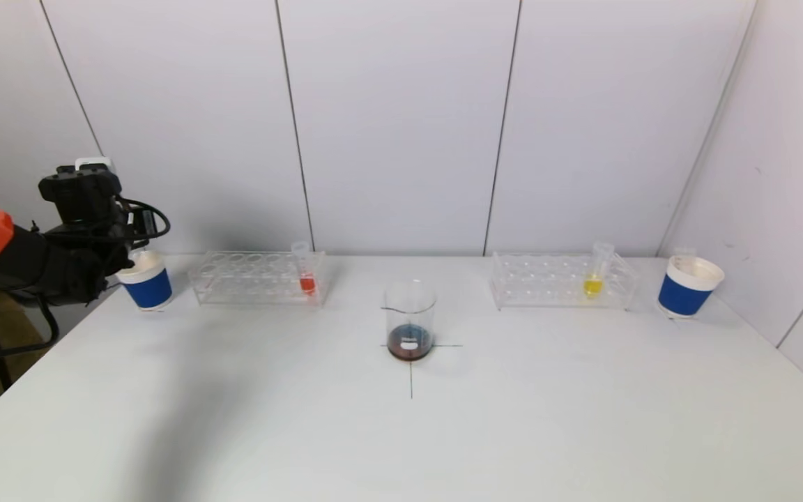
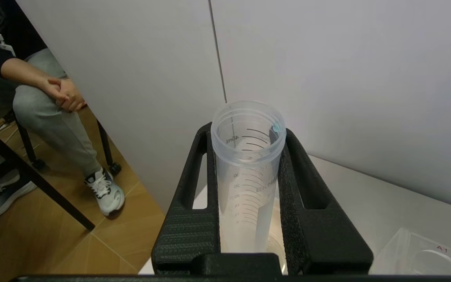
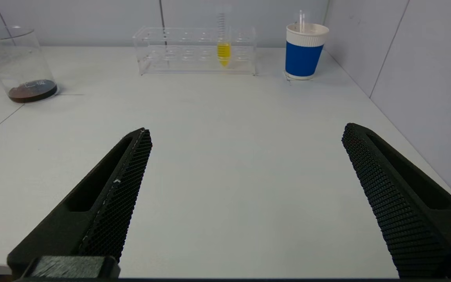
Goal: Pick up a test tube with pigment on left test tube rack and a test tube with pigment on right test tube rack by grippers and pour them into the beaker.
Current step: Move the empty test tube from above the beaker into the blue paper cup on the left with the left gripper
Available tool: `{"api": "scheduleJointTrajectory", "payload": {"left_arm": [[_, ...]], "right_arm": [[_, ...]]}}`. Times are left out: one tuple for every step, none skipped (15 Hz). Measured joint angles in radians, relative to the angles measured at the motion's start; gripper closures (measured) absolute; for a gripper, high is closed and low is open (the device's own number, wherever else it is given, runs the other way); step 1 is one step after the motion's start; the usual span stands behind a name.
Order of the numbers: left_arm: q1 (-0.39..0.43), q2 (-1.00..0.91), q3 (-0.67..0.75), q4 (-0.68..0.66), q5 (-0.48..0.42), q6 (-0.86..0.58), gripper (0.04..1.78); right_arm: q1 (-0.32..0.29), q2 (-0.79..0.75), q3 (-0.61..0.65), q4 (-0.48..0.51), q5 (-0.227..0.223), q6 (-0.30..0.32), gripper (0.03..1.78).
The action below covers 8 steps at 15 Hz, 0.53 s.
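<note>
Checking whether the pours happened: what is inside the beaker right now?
The beaker holds a shallow layer of dark reddish-brown liquid across its bottom; above that it looks empty. The liquid hides the base beneath it.

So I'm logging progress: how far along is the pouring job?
Done: the beaker already holds dark liquid. In hand: the left gripper grips an empty tube above the left cup. Left: red tube and yellow tube sit racked; the right gripper is open, holding nothing.
</note>
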<state>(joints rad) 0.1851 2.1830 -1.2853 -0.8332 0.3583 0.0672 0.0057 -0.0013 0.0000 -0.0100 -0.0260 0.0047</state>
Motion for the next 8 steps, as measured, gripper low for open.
{"api": "scheduleJointTrajectory", "payload": {"left_arm": [[0.000,0.008,0.011,-0.018,-0.001,0.000,1.37],[0.001,0.017,0.024,-0.039,-0.005,0.000,1.37],[0.001,0.025,0.036,-0.058,-0.007,0.000,1.37],[0.001,0.030,0.046,-0.074,-0.011,0.000,1.37],[0.001,0.035,0.059,-0.087,-0.017,0.000,1.37],[0.001,0.038,0.070,-0.095,-0.021,0.000,1.37],[0.001,0.039,0.080,-0.103,-0.022,0.000,1.37],[0.002,0.040,0.089,-0.113,-0.021,0.000,1.37]], "right_arm": [[0.000,0.000,0.000,0.000,0.000,0.000,0.04],[0.000,0.000,0.000,0.000,0.000,0.000,0.04],[0.000,0.000,0.000,0.000,0.000,0.000,0.04],[0.000,0.000,0.000,0.000,0.000,0.000,0.04],[0.000,0.000,0.000,0.000,0.000,0.000,0.04],[0.000,0.000,0.000,0.000,0.000,0.000,0.04],[0.000,0.000,0.000,0.000,0.000,0.000,0.04],[0.000,0.000,0.000,0.000,0.000,0.000,0.04]]}}
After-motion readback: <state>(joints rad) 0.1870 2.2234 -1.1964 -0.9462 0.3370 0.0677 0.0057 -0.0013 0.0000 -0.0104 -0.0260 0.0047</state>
